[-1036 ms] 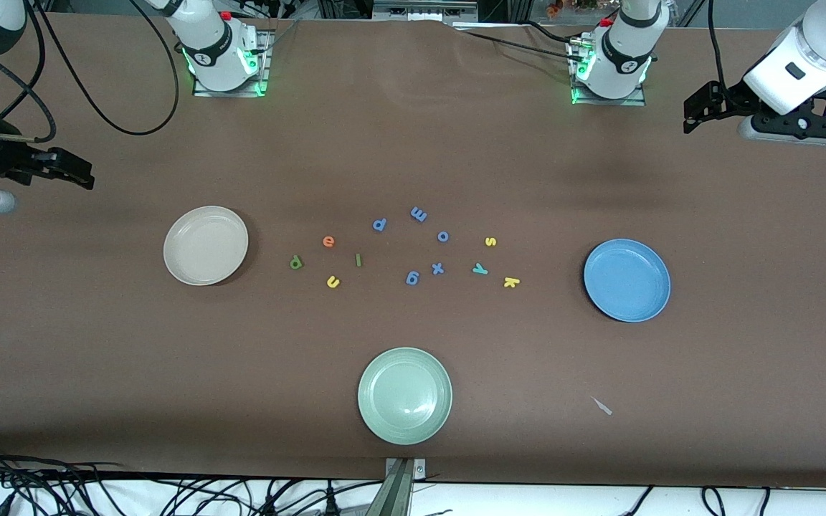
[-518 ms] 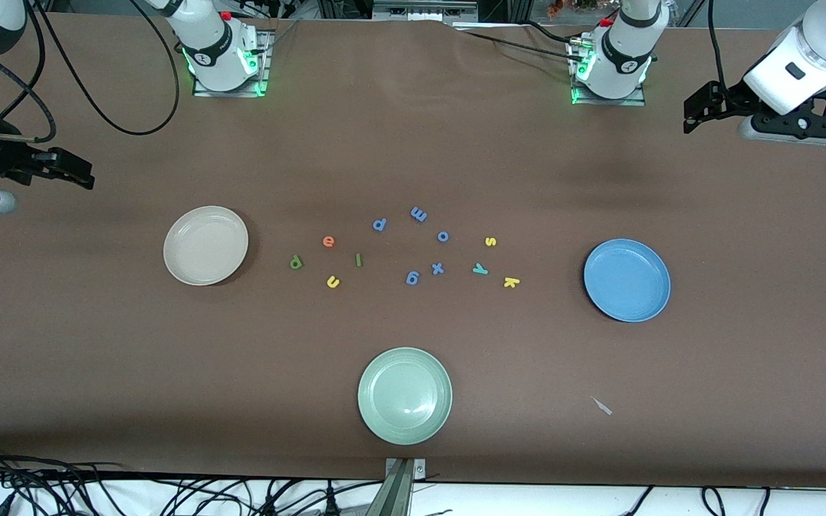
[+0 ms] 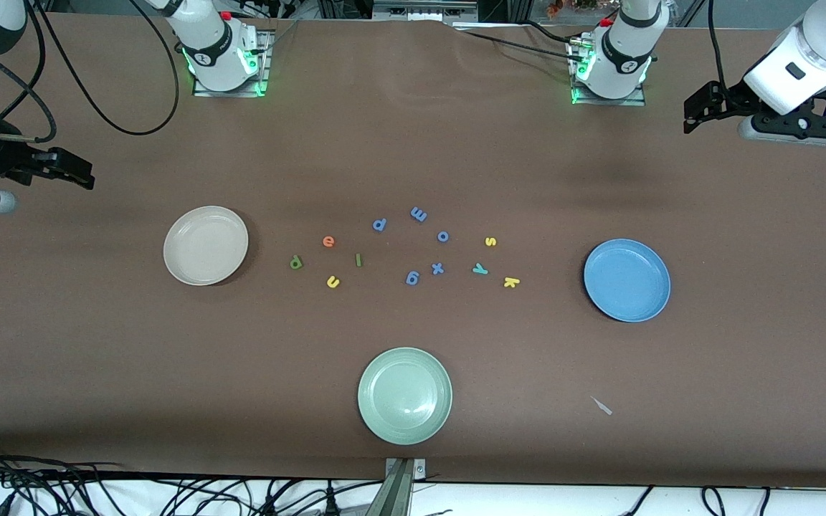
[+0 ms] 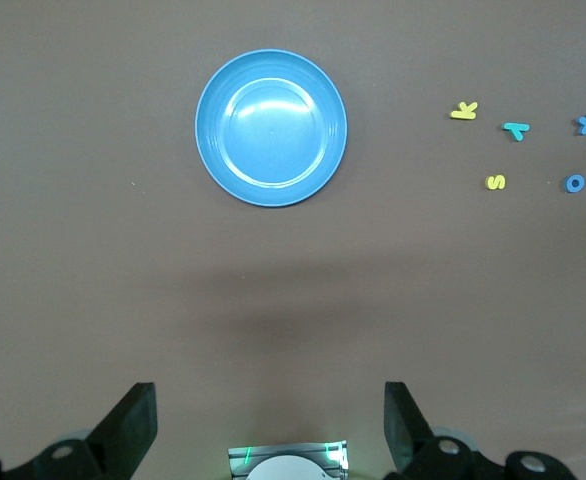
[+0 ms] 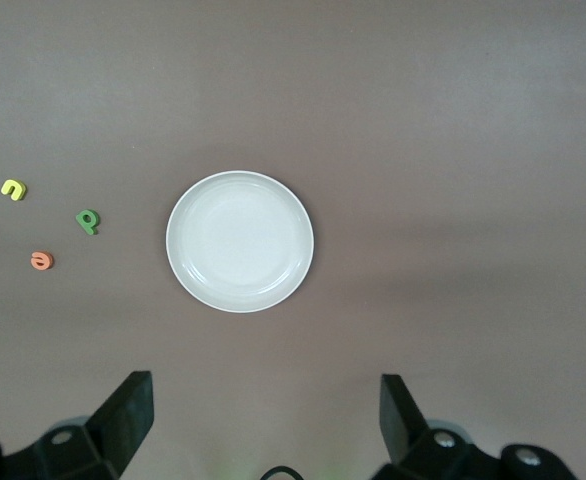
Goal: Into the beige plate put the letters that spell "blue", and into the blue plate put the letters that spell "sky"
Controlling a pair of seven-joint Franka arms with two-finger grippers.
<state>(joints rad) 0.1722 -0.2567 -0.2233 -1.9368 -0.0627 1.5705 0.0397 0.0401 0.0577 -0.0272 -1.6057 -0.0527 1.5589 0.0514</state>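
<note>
The beige plate [image 3: 206, 245] [image 5: 240, 241] lies toward the right arm's end, with green b [image 3: 296, 262], orange e [image 3: 328, 241], dark-green l [image 3: 358, 260] and yellow u [image 3: 333, 282] beside it on the table. The blue plate [image 3: 627, 280] [image 4: 271, 128] lies toward the left arm's end, near yellow s [image 3: 490, 241], teal y [image 3: 480, 269] and yellow k [image 3: 511, 282]. Both plates hold nothing. My left gripper [image 3: 688, 109] [image 4: 271, 420] hangs open and empty over its end of the table. My right gripper [image 3: 89, 176] [image 5: 265, 415] hangs open and empty over the other end.
Several blue letters [image 3: 438, 269] are scattered in the middle between the two groups. A pale green plate [image 3: 404, 395] sits nearer to the front camera. A small scrap [image 3: 602, 406] lies near the front edge. Cables trail by the arm bases.
</note>
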